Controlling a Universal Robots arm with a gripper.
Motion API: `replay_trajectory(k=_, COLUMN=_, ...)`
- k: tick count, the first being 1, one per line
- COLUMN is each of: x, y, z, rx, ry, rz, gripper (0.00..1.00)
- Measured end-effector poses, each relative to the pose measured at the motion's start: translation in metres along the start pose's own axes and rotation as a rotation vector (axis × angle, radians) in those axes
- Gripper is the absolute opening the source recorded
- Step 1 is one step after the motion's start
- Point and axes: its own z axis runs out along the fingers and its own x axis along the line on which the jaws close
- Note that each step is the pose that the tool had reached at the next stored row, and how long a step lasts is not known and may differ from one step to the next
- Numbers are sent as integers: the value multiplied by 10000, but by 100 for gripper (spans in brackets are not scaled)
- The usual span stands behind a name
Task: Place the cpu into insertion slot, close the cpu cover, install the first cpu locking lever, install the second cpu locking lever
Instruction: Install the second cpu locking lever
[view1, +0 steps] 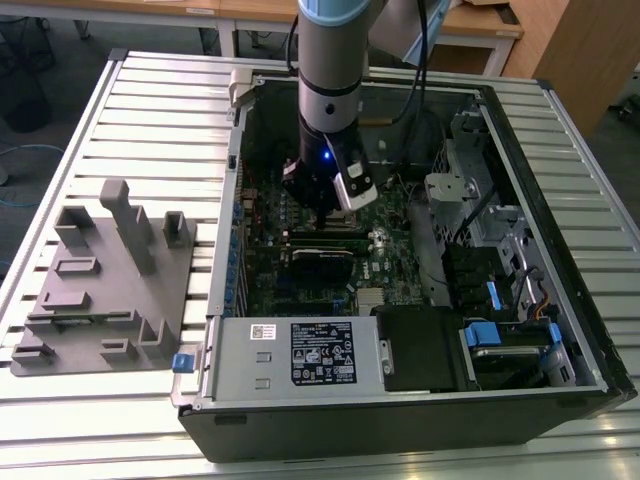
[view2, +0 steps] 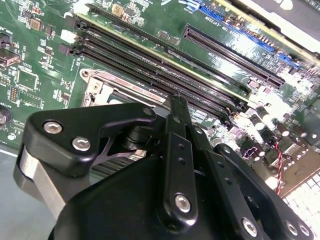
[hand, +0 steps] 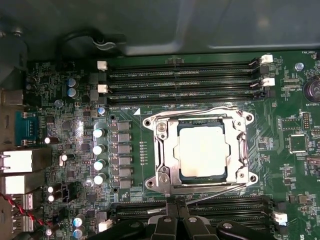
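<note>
Even indoor light, glare on the motherboard (view2: 260, 45), shadowed case interior, soft foreground claw (view2: 172, 107).

In the exterior view the arm (view1: 330, 60) runs off the top edge, and its gripper (view1: 325, 205) covers the middle of the motherboard (view1: 390, 270), hiding the socket there. In the second wrist view the gripper's black body hides most of the metal cover (view2: 92, 90). In the first wrist view the fingers (hand: 175, 220) are cut off by the edge.
</note>
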Motion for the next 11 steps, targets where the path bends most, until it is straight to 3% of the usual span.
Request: replay_trajectory(k=11, x=17, y=-3, z=36, rx=1, ry=1, rz=0, gripper=10)
